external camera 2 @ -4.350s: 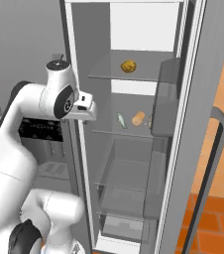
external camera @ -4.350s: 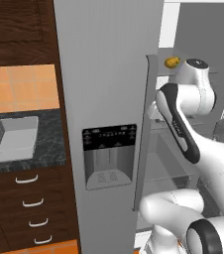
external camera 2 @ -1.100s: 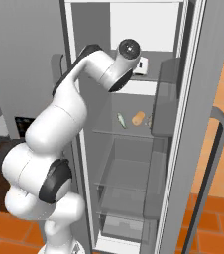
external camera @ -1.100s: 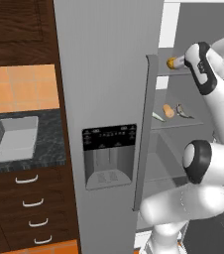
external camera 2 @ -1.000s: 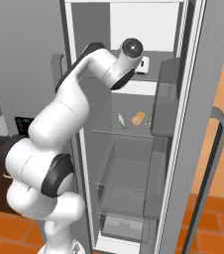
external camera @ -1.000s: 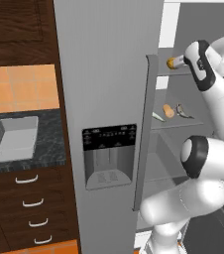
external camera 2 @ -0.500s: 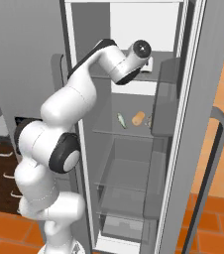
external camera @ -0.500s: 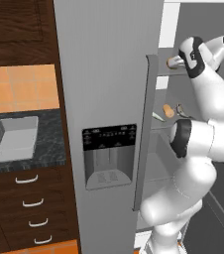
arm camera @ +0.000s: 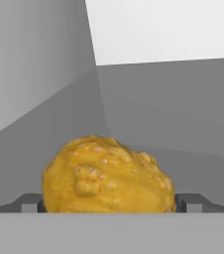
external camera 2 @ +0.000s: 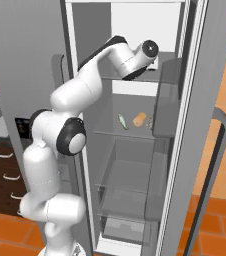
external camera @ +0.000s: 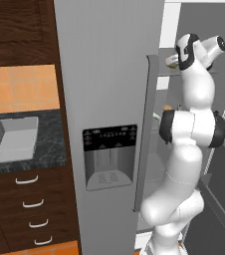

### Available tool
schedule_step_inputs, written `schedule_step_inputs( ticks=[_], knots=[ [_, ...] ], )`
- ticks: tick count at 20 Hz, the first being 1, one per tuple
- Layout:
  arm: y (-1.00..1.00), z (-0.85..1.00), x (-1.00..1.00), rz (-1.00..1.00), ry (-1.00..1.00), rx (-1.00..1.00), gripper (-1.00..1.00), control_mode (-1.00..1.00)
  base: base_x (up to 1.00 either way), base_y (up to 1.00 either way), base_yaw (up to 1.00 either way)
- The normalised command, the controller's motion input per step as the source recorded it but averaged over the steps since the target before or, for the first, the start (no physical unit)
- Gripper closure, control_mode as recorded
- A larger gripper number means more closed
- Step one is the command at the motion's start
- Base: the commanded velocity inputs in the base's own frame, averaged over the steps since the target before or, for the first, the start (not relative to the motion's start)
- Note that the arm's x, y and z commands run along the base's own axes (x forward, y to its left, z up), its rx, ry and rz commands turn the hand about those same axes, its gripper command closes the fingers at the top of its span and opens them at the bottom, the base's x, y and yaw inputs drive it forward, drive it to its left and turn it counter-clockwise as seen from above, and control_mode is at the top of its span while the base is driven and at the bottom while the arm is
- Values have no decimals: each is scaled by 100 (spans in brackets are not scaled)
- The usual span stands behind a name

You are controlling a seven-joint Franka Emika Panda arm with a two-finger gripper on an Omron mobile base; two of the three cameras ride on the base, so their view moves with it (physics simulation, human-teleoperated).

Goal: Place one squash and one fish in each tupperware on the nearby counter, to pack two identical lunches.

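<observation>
Simulated kitchen: open grey fridge (external camera 2: 135,150) on the right, black counter (external camera: 25,159) with wood drawers on the left.

Fingers (arm camera: 30,203) spread wide, dark tips flanking a lumpy yellow-orange squash (arm camera: 106,176) in the hand view; not yet closed, nothing held. Squash sits between the tips on the upper fridge shelf, white back wall beyond it. Gripper (arm camera: 109,206) pushed deep onto that shelf, hidden behind the wrist in the right base view; a sliver of the same squash peeks out beside the wrist in the left base view.

One shelf down: second squash (external camera 2: 140,118), tan, lying beside one slim pale fish (external camera 2: 121,121), near each other but apart. Second fish not clearly made out from here.

Far left on the counter: one tupperware (external camera: 12,140), shallow and grey-white, looking bare inside. Other tupperware out of frame.

Step in hand, by judgement: the first pick, squash from the upper shelf. Nothing packed yet, so the task stands near its start.

Next move likely calls for closing on the squash across its width, lifting clear of the shelf, backing out past the door edge without clipping it, then carrying left to the tupperware. Rounded, bumpy surface may roll or slip if pinched off-centre.
</observation>
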Motion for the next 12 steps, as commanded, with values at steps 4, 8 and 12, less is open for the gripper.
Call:
schedule_step_inputs(
  ticks=[4, 8, 12],
  knots=[
    [2, -46, 1, 5, 2, -4, 100, -100, 0, 0, 0],
    [31, -34, -59, 3, -10, -17, 100, -100, 0, 0, 0],
    [51, -42, -100, 0, -50, -35, 100, -100, 0, 0, 0]
  ],
)
